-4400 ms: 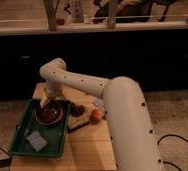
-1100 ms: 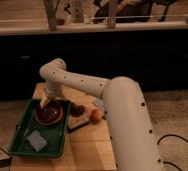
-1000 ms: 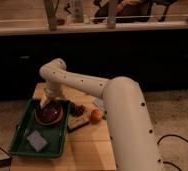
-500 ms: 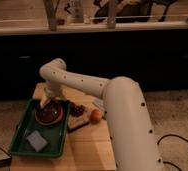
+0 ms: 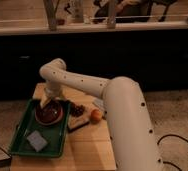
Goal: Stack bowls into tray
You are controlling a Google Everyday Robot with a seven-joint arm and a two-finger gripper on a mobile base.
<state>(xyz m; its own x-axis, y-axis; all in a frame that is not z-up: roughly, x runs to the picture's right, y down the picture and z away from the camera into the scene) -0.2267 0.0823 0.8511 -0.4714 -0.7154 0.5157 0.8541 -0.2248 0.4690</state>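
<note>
A dark red-brown bowl [image 5: 49,113] with an orange rim sits in the far part of the dark green tray [image 5: 22,141] on the wooden table. A pile of dark grapes rests on the table just right of the tray. My gripper [image 5: 45,102] hangs from the white arm's wrist directly over the far left rim of the bowl in the tray. It appears to touch the rim.
A flat grey square block [image 5: 36,141] lies in the near part of the tray. A small orange fruit [image 5: 96,115] sits on the table [image 5: 89,147] right of the grapes. My large white arm [image 5: 127,120] covers the table's right side. A dark counter stands behind.
</note>
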